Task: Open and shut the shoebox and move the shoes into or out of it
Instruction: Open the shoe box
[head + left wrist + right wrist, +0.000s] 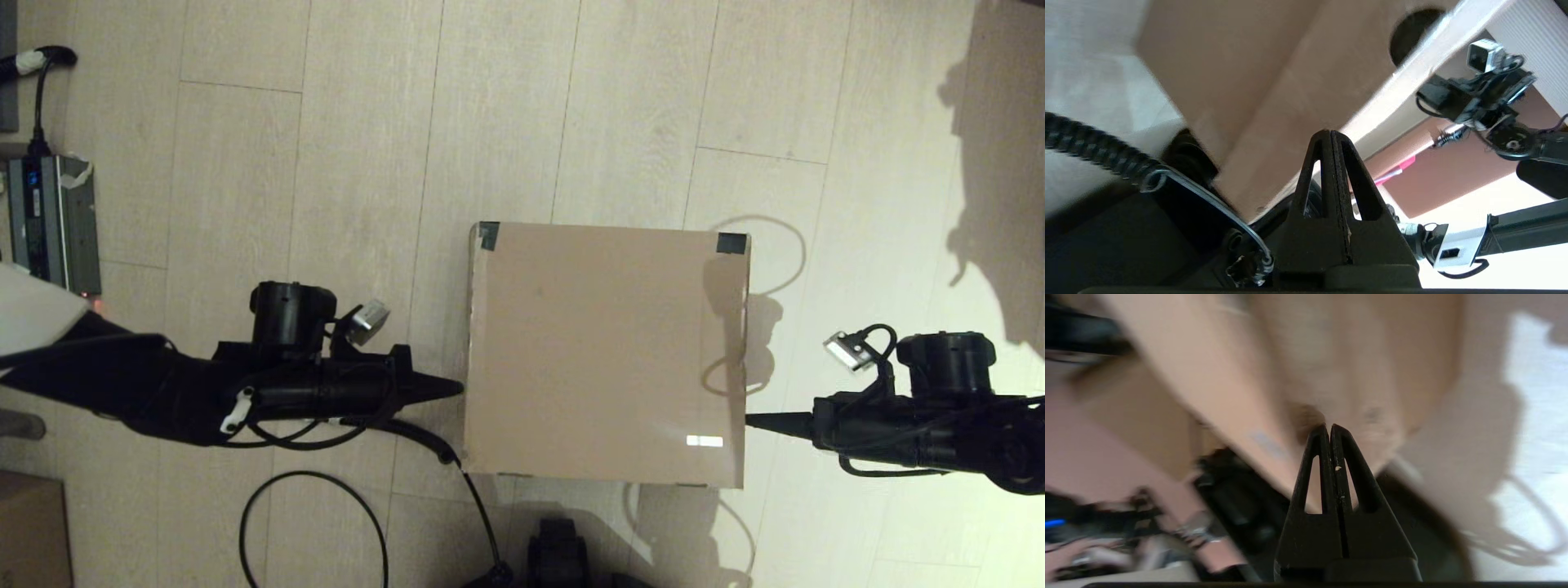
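Observation:
The shoebox (604, 355), brown cardboard with dark tape on its two far corners and a small white label near the front right, sits closed on the floor in the head view. No shoes show in any view. My left gripper (459, 389) is shut, its tip against the box's left side. My right gripper (749, 420) is shut too, with its tip at the box's right side near the label. In the left wrist view the shut fingertips (1331, 134) point at the box's wall (1274, 94). The right wrist view shows its shut gripper (1330, 428) up against blurred cardboard (1331, 367).
A grey power unit (51, 222) with a cable lies on the floor at the far left. Part of a smaller brown box (31, 531) sits at the near left corner. Black cables (310, 482) loop on the floor by my left arm. My base (559, 555) is just in front of the box.

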`<state>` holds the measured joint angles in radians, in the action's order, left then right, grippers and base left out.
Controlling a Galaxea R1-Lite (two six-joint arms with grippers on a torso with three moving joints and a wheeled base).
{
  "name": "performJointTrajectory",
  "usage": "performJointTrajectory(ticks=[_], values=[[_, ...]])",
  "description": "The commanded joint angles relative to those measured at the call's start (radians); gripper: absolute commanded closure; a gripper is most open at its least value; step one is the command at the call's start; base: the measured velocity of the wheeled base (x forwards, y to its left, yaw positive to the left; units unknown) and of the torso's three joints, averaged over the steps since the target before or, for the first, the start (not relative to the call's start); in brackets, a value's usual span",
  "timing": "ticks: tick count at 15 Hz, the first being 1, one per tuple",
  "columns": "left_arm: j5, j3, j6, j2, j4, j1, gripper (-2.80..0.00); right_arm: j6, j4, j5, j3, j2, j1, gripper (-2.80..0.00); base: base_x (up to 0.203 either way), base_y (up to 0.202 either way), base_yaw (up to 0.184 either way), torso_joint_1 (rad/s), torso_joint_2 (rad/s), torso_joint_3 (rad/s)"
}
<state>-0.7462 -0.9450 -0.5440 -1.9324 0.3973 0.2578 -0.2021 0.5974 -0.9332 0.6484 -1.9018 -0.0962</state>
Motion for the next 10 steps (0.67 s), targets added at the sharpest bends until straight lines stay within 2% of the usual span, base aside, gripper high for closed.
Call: performJointTrajectory(ticks=[1,6,10], values=[[-0.001,0.003,-0.004,0.025,-0.001,0.011,0.00,-0.032,0.005,-0.018,-0.010,0.062,-0.004,0.00,0.000,0.000,0.000,0.000,0.00,0.000],[0.002,0.044,-0.002,0.134,-0.006,0.011,0.00,-0.115,-0.001,-0.022,-0.021,0.170,-0.010,0.00,0.000,0.000,0.000,0.000,0.00,0.000],[0.002,0.026,-0.004,0.152,-0.008,0.011,0.00,-0.198,0.000,-0.014,0.004,0.218,-0.011,0.00,0.000,0.000,0.000,0.000,0.00,0.000]])
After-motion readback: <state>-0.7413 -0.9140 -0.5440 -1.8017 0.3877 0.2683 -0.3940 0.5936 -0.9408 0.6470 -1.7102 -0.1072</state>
